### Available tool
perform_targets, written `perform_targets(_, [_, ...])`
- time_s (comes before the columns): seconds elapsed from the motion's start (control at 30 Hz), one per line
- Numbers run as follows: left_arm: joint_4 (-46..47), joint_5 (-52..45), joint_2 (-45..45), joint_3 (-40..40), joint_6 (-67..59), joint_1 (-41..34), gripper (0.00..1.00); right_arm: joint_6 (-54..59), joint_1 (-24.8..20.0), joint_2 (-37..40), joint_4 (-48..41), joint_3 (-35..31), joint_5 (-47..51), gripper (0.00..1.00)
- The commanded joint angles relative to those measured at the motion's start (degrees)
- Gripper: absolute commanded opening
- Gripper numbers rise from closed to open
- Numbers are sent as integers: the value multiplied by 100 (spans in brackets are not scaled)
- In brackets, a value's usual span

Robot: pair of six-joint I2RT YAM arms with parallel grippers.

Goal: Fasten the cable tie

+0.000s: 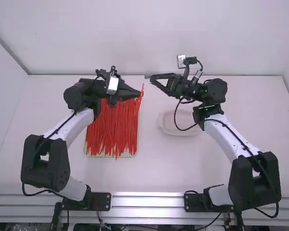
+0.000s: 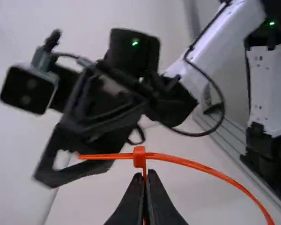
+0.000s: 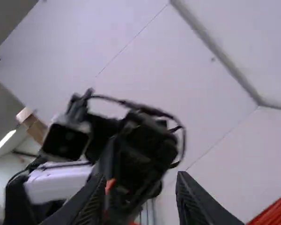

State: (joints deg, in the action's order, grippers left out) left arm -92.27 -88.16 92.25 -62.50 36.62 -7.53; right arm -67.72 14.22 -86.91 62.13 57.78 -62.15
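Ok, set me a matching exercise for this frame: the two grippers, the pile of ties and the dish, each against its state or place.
Things:
1. left gripper
2. right gripper
3. pile of red cable ties
4. pale dish

States or places:
A. open
B. on the table, right of the pile
C. shut on a single red cable tie
D. lying on a light mat

Pairs: 1-C, 2-A, 3-D, 4-B.
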Motion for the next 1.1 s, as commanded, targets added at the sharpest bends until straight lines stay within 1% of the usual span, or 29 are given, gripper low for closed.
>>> perform_targets(0.0, [-44, -146, -212, 33, 0, -20, 1, 0, 57, 0, 44, 70, 168, 42])
perform_targets(0.27, [-39, -125, -227, 33, -111, -17, 1, -50, 297, 0, 52, 70, 15, 44])
perform_targets(0.5, [-33, -153, -225, 33, -149, 160, 2, -417, 302, 0, 109, 70, -181, 44])
perform_targets(0.67, [28, -155, -225, 33, -149, 188, 1, -450, 304, 0, 114, 70, -210, 44])
perform_targets(0.8, [13, -155, -225, 68, -151, 164, 1, -675, 310, 0, 507, 70, -236, 44])
perform_targets(0.9, [24, -155, -225, 83, -149, 155, 1, -962, 310, 0, 1047, 70, -232, 43])
perform_targets(1.07, [9, -138, -225, 101, -151, 153, 1, -981, 433, 0, 1095, 70, -212, 43])
